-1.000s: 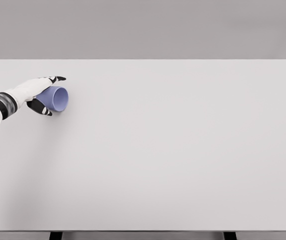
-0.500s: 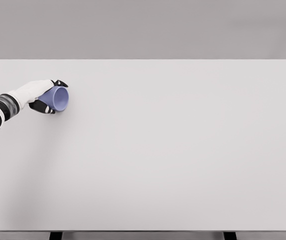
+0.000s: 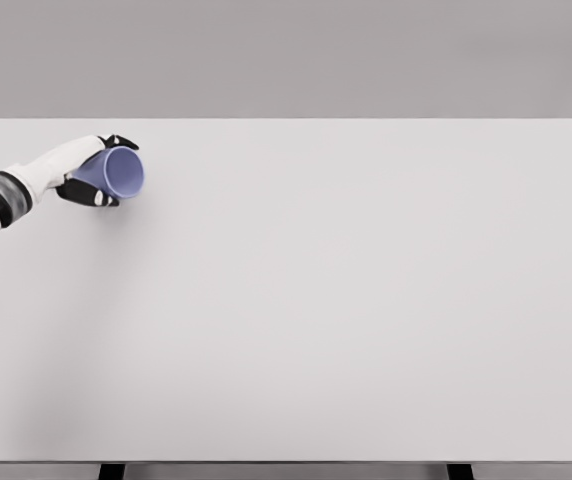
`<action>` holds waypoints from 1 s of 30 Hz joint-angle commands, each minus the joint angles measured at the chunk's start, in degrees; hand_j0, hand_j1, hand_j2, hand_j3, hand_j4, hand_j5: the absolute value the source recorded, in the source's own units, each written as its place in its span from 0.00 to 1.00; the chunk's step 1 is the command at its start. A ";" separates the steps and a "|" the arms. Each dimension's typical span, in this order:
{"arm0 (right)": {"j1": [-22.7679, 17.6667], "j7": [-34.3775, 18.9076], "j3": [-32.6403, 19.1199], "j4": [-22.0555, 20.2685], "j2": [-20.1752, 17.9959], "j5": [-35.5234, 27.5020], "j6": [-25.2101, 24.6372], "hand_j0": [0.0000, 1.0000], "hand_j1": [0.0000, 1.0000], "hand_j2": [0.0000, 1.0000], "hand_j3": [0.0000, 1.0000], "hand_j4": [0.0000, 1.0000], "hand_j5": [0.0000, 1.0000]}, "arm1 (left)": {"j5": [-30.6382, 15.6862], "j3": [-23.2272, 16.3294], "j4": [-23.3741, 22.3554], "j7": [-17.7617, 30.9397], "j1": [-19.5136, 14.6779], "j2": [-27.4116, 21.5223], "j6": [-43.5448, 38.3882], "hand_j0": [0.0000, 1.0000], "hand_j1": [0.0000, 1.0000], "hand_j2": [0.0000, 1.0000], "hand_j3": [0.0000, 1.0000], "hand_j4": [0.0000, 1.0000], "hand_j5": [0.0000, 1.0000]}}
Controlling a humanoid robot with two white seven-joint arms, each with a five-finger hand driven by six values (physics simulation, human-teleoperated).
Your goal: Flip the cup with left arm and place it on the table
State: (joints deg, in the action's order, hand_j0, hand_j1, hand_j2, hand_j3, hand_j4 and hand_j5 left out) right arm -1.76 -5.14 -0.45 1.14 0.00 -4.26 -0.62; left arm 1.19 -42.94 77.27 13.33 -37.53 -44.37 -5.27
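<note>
Left hand (image 3: 94, 178) wrapped around cup (image 3: 121, 172), far-left of table (image 3: 366, 300). Cup's long axis near horizontal, mouth facing right, away from wrist; needs rotating upright.

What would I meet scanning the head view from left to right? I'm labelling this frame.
Left arm → left hand → purple cup, gripped with its mouth facing right → bare white table.

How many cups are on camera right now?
1. The blue cup is at the table's far left, held on its side in the left hand, mouth facing right. Nothing on the table could hide another.
</note>
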 commanded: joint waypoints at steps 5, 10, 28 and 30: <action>0.00 -0.04 0.01 0.00 0.00 0.04 0.00 1.00 1.00 1.00 1.00 1.00 1.00 | -5.67 1.63 1.04 -0.15 0.09 1.04 0.09 0.83 0.83 0.83 0.83 0.83 0.83; 0.00 -0.04 0.01 0.00 0.00 0.04 0.00 1.00 1.00 1.00 1.00 1.00 1.00 | -9.01 2.94 1.04 -0.06 0.17 2.09 0.09 0.83 0.83 0.83 0.83 0.83 0.83; 0.00 -0.04 0.01 0.09 0.00 0.04 0.00 1.00 1.00 1.00 1.00 1.00 1.00 | -15.96 7.96 1.57 -0.15 4.48 3.15 4.57 0.83 0.83 0.83 0.83 0.83 0.83; 0.00 -0.04 0.01 0.09 0.00 0.04 0.00 1.00 1.00 1.00 1.00 1.00 1.00 | -16.04 8.40 1.57 -0.15 4.75 3.85 4.57 0.83 0.83 0.83 0.83 0.83 0.83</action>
State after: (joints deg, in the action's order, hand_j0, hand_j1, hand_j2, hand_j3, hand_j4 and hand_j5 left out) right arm -1.76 -5.15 -0.45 1.15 0.00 -4.27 -0.62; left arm -14.45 -35.11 78.81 13.22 -32.78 -40.90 -0.77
